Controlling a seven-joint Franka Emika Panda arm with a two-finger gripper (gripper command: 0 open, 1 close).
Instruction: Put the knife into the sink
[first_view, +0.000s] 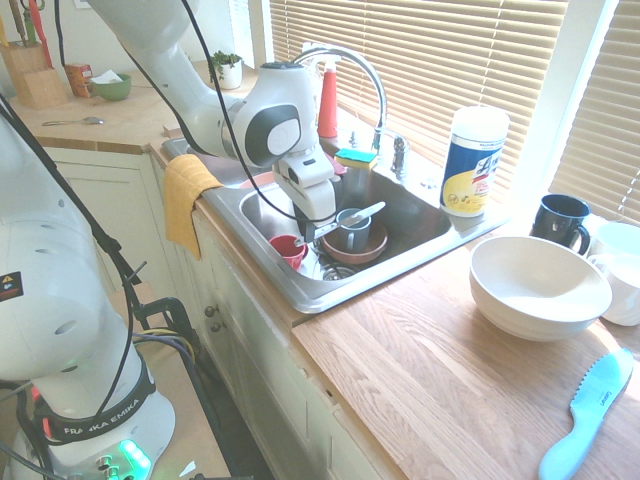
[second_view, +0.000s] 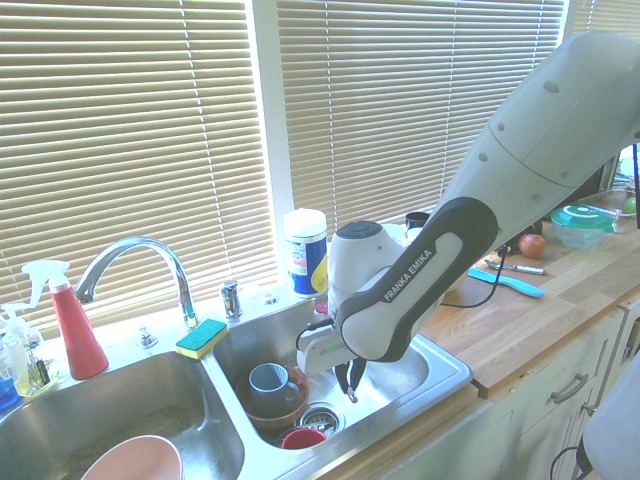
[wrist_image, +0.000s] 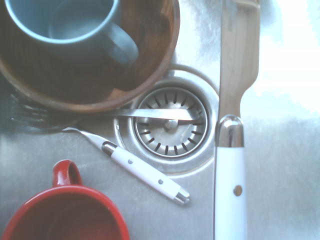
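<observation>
My gripper (first_view: 318, 232) is down inside the right basin of the steel sink (first_view: 330, 295), shut on the knife (first_view: 365, 212). The knife sticks out sideways from the fingers, in front of the mug. In the second exterior view the gripper (second_view: 349, 388) points down, well above the basin floor, over the drain area. In the wrist view the knife (wrist_image: 231, 185) shows its white handle and silver blade running beside the drain strainer (wrist_image: 170, 125), well above the basin floor. The knife does not touch the floor.
In the same basin sit a brown bowl (first_view: 375, 250) holding a grey-blue mug (first_view: 352, 232), a red cup (first_view: 289, 248) and a white-handled fork (wrist_image: 145, 175). A faucet (first_view: 360, 65) and a sponge (first_view: 355, 158) are behind. On the counter are a white bowl (first_view: 538, 285) and a light-blue plastic knife (first_view: 590, 410).
</observation>
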